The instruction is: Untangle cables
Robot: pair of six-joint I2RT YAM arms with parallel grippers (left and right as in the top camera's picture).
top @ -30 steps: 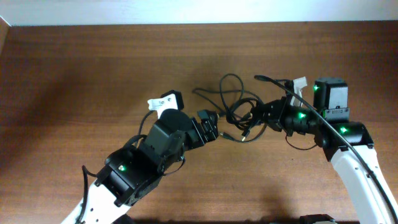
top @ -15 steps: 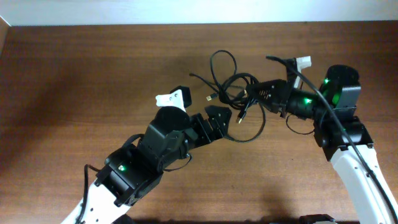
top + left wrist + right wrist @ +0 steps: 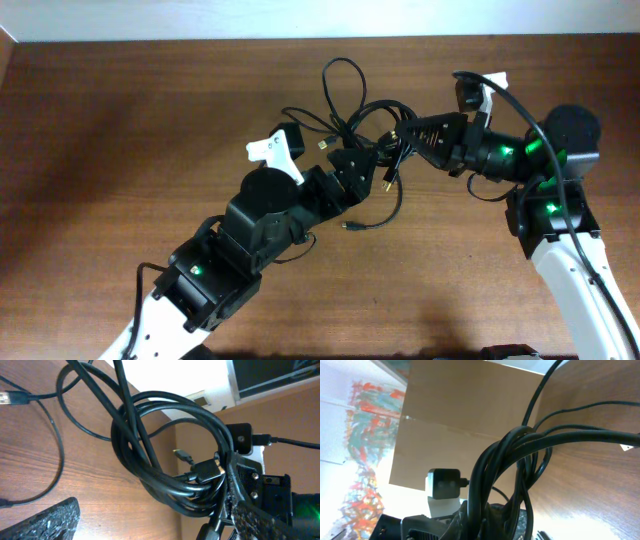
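Note:
The cables point(image 3: 362, 112) form one tangled black bundle at the table's far middle, with loops rising toward the back edge. A loose end with a plug point(image 3: 346, 226) hangs above the wood. My right gripper point(image 3: 398, 140) is shut on the bundle from the right. In the right wrist view the cables point(image 3: 520, 455) run up out of the shut right gripper point(image 3: 506, 522). My left gripper point(image 3: 340, 175) stands open just left of and below the tangle. In the left wrist view the cables point(image 3: 165, 470) hang just beyond the open left gripper point(image 3: 150, 530), nothing between the fingers point(image 3: 47, 520).
The brown wooden table point(image 3: 120, 130) stretches to the left and front. Its back edge meets a pale wall point(image 3: 200, 18). A thick black cable point(image 3: 560, 150) runs along the right arm. The left arm's camera mount point(image 3: 445, 484) shows in the right wrist view.
My right gripper has carried the bundle away from me and leftward, its loops now nearer the back edge. The open left gripper has followed toward the tangle.

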